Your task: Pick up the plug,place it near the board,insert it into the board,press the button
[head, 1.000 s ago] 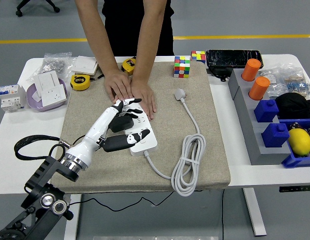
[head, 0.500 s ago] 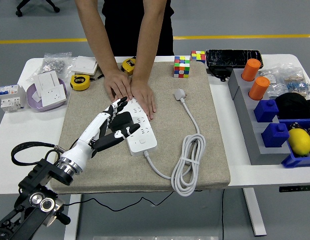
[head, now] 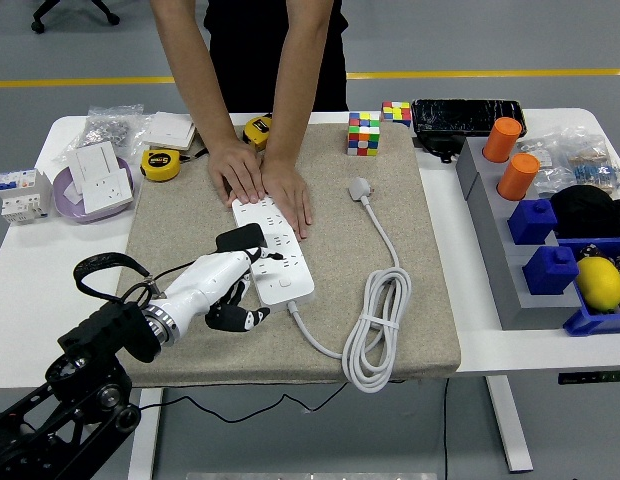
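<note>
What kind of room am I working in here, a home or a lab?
Likely a lab or test workshop: a white table on a grey floor with a yellow line, tape measures, puzzle cubes and bins of test objects.

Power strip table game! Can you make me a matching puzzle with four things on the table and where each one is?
Things:
1. power strip
2. coiled white cable
3. lemon
4. yellow tape measure

Places:
A. in the blue bin at the right edge
B. far left part of the table, beside the mat
C. under the person's hands, on the mat
D. near front edge of the mat, right of the robot hand

Pairs: 1-C, 2-D, 3-A, 4-B
</note>
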